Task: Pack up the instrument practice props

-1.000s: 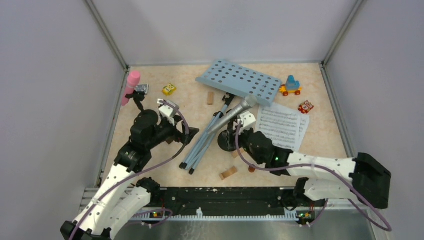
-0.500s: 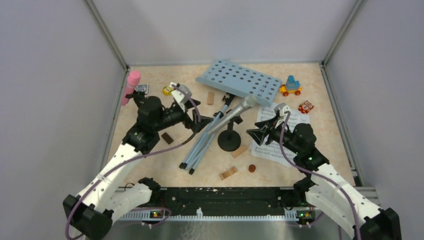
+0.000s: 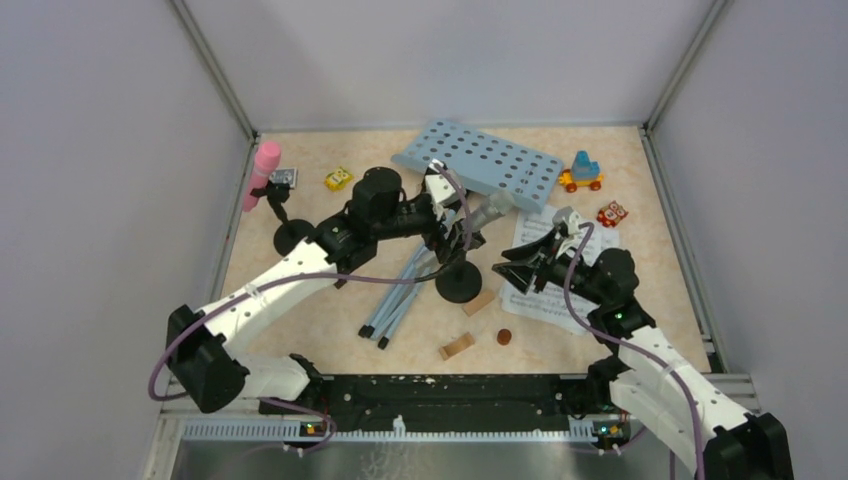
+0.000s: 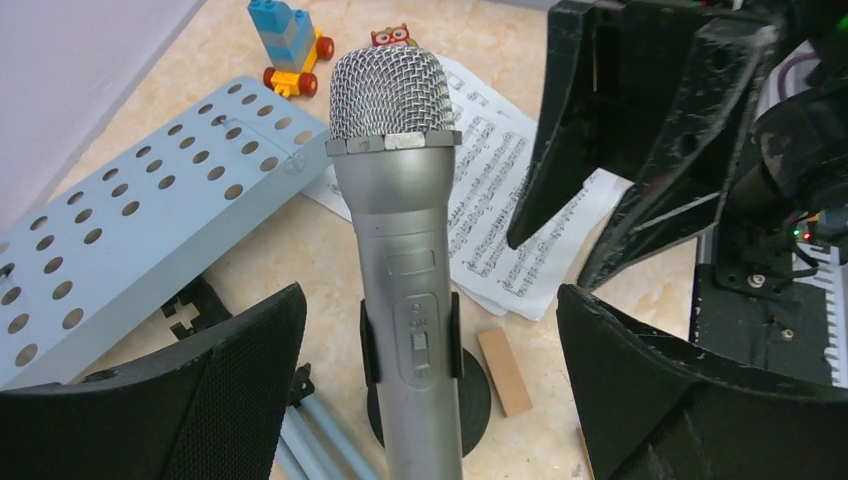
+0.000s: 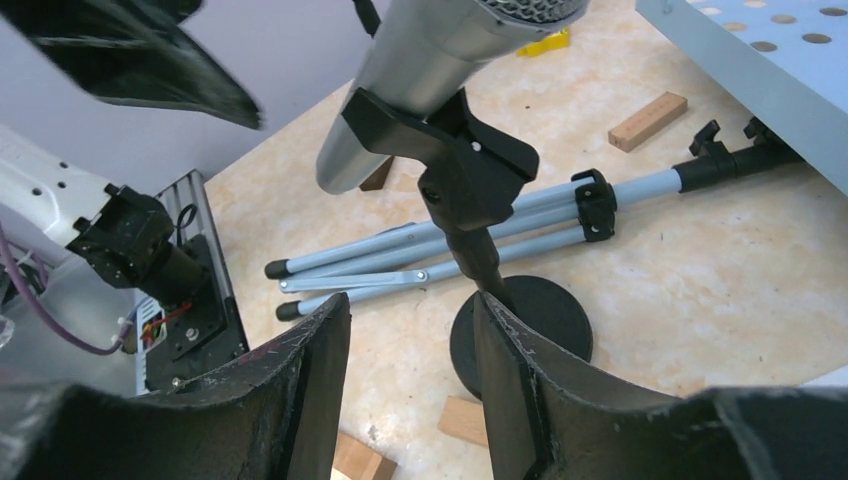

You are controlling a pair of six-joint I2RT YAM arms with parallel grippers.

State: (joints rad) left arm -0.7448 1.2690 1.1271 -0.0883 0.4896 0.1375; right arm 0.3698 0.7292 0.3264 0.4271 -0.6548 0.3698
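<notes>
Tabletop (image 3: 645, 285) of mottled beige carries the pale blue perforated music rack (image 3: 480, 165), lying flat near the back. Its grey-blue tripod legs (image 3: 392, 305) are folded together and point toward the arms. White sheet-music pages (image 3: 595, 238) lie just right of it. The left end effector (image 4: 430, 298) hovers with its fingers wide apart on either side of the silver microphone (image 4: 400, 200), clear of it. The right end effector (image 5: 410, 305), fingers parted and holding nothing, faces the black mic holder (image 5: 470, 170) that clips that microphone. The pink microphone (image 3: 262, 170) leans by the left wall.
</notes>
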